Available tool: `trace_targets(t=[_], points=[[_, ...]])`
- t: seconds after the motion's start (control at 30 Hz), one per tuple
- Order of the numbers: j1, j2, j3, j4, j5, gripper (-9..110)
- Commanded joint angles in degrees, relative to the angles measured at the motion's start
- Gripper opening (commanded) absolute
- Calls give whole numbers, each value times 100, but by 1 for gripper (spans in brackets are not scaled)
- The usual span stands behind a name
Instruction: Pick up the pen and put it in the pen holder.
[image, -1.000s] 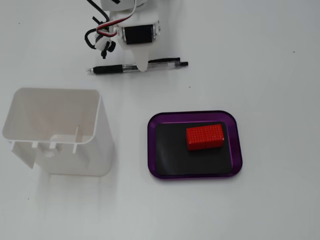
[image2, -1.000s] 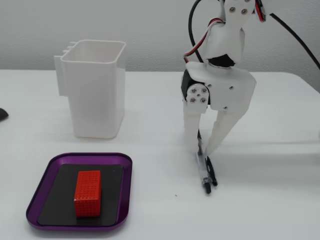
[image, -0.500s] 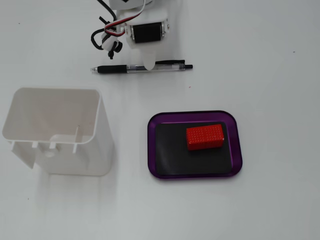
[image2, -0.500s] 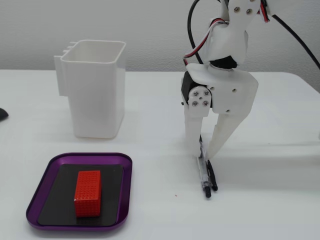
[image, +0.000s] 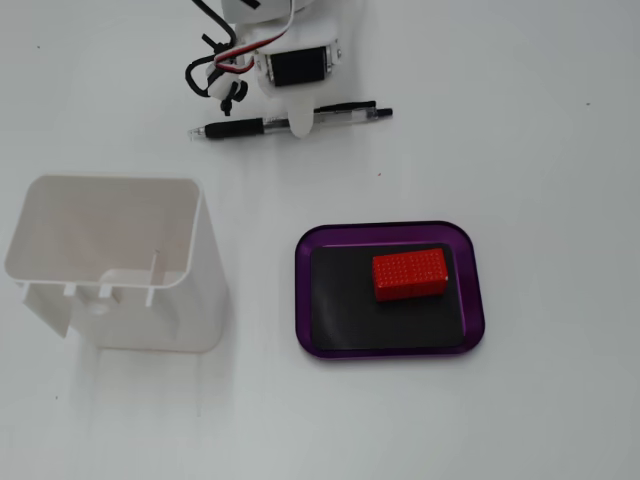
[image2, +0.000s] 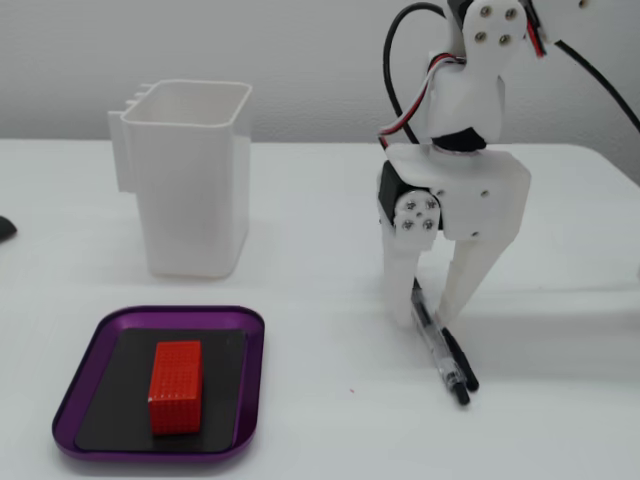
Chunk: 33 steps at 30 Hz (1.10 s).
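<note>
**Grasp Stage: End Effector Straddling the Pen**

On the counter (image: 540, 120), the pen (image: 290, 122) lies flat at the far side in the top-down fixed view, well apart from the holder (image: 110, 262) at near left. The end effector (image2: 432, 318) is lowered over the pen's middle with its fingers (image2: 470, 275) spread either side of the barrel; it is open and not yet clamped. The step in hand appears to be the grasp. The next move calls for closing squarely on the barrel, lifting clear, carrying the pen to the holder's open top, and tilting it upright before release. A purple tray (image: 478, 290) holding a red block (image: 410, 273) sits right of the holder and is uninvolved.
</note>
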<state>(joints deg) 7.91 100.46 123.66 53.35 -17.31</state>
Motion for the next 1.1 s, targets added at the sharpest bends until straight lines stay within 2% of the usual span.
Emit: trace_targets(t=[0.0, 0.1, 0.2, 0.37, 0.47, 0.63, 0.83, 1.07], points=[[-35, 44, 123, -264, 18, 11], [-35, 44, 220, -422, 9, 9], [-35, 44, 237, -448, 9, -1], [-18, 149, 211, -352, 70, -1], [26, 431, 53, 202, 79, -1], [35, 1644, -782, 1125, 185, -1], [35, 2892, -2514, 2206, 765, -1], [404, 2487, -4351, 2250, 1591, -1]])
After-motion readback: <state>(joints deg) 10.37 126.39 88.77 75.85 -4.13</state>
